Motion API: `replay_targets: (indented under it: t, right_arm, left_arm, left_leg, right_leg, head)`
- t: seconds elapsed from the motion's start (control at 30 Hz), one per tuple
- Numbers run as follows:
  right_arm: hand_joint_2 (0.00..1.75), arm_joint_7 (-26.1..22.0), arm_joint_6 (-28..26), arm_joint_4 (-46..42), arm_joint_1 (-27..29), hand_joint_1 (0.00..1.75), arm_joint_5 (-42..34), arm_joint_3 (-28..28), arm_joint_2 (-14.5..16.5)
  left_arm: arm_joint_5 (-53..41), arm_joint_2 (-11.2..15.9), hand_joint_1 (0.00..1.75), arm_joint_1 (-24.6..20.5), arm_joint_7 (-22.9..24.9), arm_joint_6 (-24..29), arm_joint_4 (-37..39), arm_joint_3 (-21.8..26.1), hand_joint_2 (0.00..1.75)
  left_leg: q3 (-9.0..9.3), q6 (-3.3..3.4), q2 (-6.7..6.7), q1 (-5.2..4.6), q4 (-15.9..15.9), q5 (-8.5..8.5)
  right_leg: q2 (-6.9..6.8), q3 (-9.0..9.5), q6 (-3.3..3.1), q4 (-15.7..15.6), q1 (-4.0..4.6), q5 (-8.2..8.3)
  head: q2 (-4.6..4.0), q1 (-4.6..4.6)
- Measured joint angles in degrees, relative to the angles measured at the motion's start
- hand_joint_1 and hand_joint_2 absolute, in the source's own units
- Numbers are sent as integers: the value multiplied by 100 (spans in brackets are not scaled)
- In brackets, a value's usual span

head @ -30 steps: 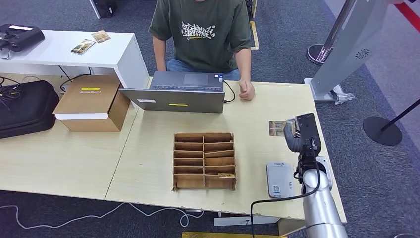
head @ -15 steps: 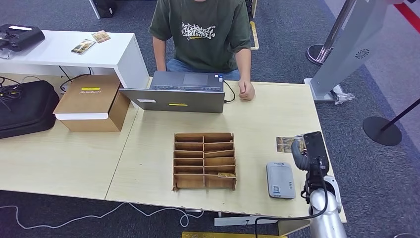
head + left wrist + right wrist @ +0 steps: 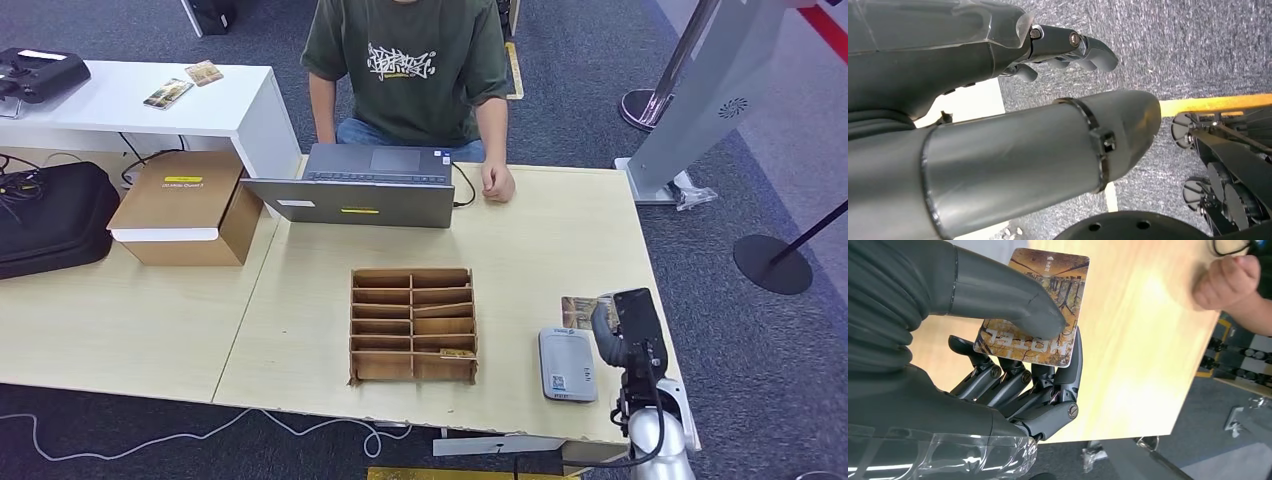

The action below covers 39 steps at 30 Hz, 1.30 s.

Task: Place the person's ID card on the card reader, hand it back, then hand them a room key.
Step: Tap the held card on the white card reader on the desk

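My right hand (image 3: pixel 622 325) hangs over the table's right front part and pinches a brown printed card (image 3: pixel 578 311) between thumb and fingers. The right wrist view shows the thumb (image 3: pixel 1013 300) pressing the card (image 3: pixel 1048 295) flat, with "HOTEL" printed on it. The grey card reader (image 3: pixel 566 363) lies on the table just in front of and left of the hand. A wooden rack of slots (image 3: pixel 412 323) holds a card (image 3: pixel 455 352) in a front right slot. The person (image 3: pixel 405 70) sits behind the laptop, one fist (image 3: pixel 496 183) on the table. My left hand (image 3: pixel 1073 47) hangs above carpet with its fingers extended.
A grey laptop (image 3: pixel 362 187) stands at the table's (image 3: pixel 300 320) far edge. A cardboard box (image 3: pixel 187 207) and a black bag (image 3: pixel 50 215) lie at the left. A white side table (image 3: pixel 130 100) carries two cards. A metal stand (image 3: pixel 700 90) rises at the right.
My right hand has drawn back toward the table's front edge with the card, from beside the rack's far end to just beside the card reader. The person has stayed still.
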Motion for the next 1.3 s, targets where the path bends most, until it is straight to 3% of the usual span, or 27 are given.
replay_targets:
  t: [0.37,0.63,1.3]
  right_arm:
    - [175,380,163,-1159,1066,175,425,-4,406]
    - [175,522,339,-1678,1532,175,525,-46,706]
    - [175,438,626,-1385,1333,175,562,-256,970]
  left_arm:
    - [39,-8,0,-1,-1,18,0,0,0]
    - [128,-16,0,0,-2,25,0,0,0]
    - [169,-63,0,-3,0,57,0,0,0]
  left_leg:
    - [1,0,3,0,-1,-5]
    - [2,0,4,0,-1,-5]
    - [3,0,6,0,-1,-5]
  right_leg:
    - [2,0,-1,0,0,-4]
    - [3,0,-1,0,0,-4]
    - [3,1,-1,0,0,-4]
  head:
    - [0,0]
    - [1,0]
    - [1,0]
